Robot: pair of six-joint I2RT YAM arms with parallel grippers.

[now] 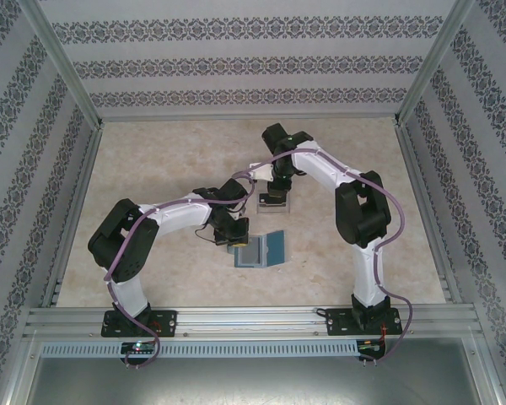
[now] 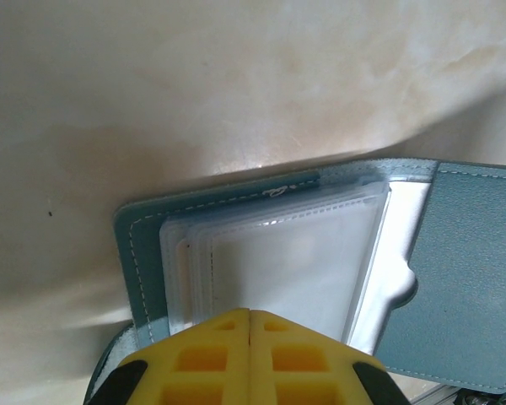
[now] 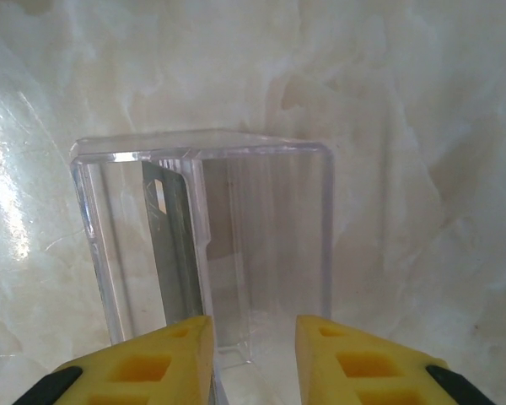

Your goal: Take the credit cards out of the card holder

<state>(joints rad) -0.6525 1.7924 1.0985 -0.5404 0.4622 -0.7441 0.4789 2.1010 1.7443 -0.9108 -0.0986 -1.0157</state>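
Evidently the work is split between the arms. The left gripper (image 2: 251, 316) has its yellow fingers pressed shut against each other, and it bears down on the far left corner of the card holder (image 2: 468, 270), probably to pin it flat and open on the desk (image 3: 422, 126). The holder is a soft teal bifold with pale stitching along its rounded border. One flap is thrown out toward 3 o'clock. A stack of glossy clear plastic sleeves (image 2: 278, 261) fans across the middle, stepped at their left edges. No credit cards show in those sleeves, so they look empty.

From above, the holder lies at the middle of the desk, with the left gripper coming onto it from 9 o'clock. The clear tray (image 3: 320, 219) sits close by at about 12 o'clock, apart from the holder.

The right gripper (image 3: 253, 329) hangs over that tray with its fingers parted by a narrow gap. Nothing visible is between them, which suits a drop-off point for cards. The tray is rigid, transparent and box-like, with rounded corners and thin walls. A thin greyish sheet (image 3: 175, 245) stands on edge across the tray from left to right, possibly a card. The desk is a smooth, marbled cream surface.
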